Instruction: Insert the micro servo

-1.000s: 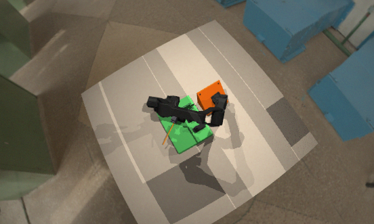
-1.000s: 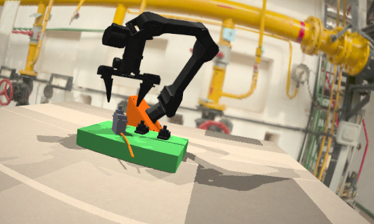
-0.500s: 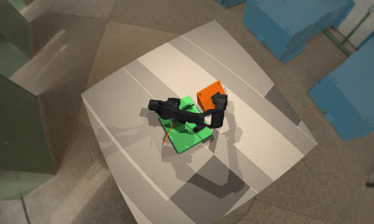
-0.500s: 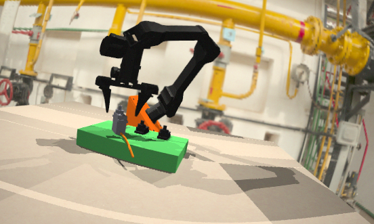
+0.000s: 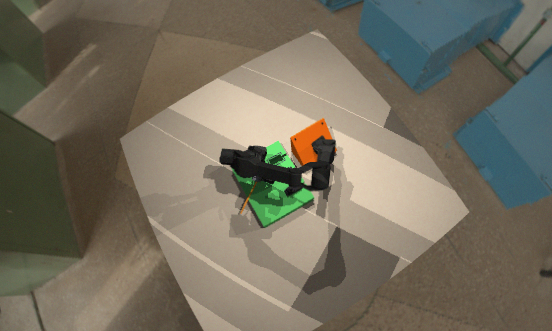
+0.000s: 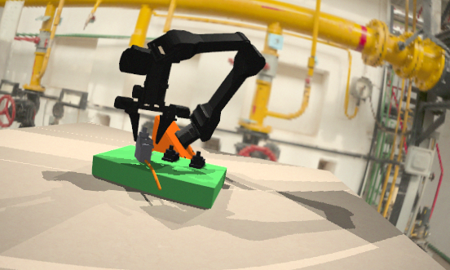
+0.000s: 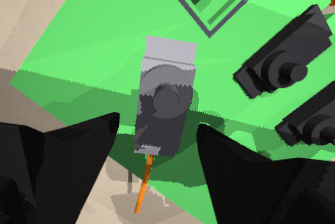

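The loose grey servo (image 6: 143, 148) (image 7: 164, 100) stands on the green deck (image 5: 295, 200) (image 6: 187, 193) (image 7: 79, 50), output shaft up, outside the pocket. Its orange cable (image 5: 247, 201) (image 6: 154, 176) (image 7: 145, 185) runs out past the deck's edge. The marked pocket (image 7: 209, 34) is partly in view at the top of the wrist view, its grey outline ahead and right of the servo. My gripper (image 6: 147, 140) (image 7: 159, 124) is partly open and points down, with a fingertip on each side of the servo and visible gaps in the wrist view. In the top view the arm hides the servo.
Two black servos (image 6: 170, 154) (image 6: 197, 161) (image 7: 276, 55) (image 7: 316, 125) stick up from the deck to the right of the loose one. An orange wedge-shaped block (image 5: 305, 137) (image 6: 163, 140) stands behind the deck, close to the arm's base.
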Tool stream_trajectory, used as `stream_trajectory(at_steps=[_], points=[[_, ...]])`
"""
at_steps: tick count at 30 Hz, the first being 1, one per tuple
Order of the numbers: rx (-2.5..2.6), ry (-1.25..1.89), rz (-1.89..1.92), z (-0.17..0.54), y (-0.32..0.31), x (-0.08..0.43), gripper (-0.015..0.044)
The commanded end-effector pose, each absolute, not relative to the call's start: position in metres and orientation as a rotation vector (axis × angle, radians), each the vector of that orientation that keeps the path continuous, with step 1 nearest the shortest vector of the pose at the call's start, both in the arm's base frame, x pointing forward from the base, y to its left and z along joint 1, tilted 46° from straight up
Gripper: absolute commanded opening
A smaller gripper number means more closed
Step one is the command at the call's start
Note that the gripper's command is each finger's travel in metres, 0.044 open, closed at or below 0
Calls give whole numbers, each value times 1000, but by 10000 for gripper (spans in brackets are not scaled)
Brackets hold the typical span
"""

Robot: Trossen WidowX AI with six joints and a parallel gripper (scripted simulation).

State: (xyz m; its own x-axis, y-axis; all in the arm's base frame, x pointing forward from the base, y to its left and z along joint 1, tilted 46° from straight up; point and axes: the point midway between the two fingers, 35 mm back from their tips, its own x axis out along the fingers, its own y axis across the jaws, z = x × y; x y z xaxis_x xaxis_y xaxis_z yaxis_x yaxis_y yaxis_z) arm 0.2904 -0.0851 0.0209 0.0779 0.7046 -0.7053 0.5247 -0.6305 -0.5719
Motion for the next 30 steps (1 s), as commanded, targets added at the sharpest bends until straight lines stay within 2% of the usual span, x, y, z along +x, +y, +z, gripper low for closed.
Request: stream_trajectory(at_steps=[1,3,8,12,30], points=[[-2178,-1254,1583,21,-85,291,177],[-2178,-1254,1583,21,-85,291,125],[-2178,-1254,1583,21,-85,291,92],[-2178,-1253,1584,26,-91,291,0],[-2177,-1253,1585,49,-99,284,0]])
